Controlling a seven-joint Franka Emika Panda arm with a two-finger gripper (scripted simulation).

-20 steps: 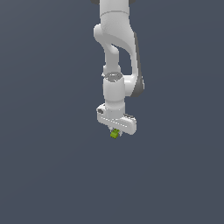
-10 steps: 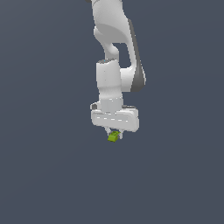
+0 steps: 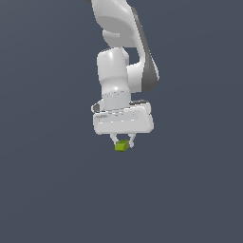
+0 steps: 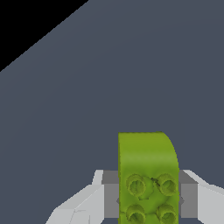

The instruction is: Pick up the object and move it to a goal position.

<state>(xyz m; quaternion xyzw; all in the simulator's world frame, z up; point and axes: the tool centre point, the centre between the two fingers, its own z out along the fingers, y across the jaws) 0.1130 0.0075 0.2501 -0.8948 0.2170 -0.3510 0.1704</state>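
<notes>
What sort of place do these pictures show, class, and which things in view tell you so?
Most likely a bare simulated workspace, not a real room: a flat, featureless grey ground, a smooth white robot arm, and its hand gripping a lime-green studded block. No furniture or walls appear.

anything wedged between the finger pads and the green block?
Nothing. In the wrist view the grey pads press straight against both sides of the green block; the gripper is closed on it.
</notes>
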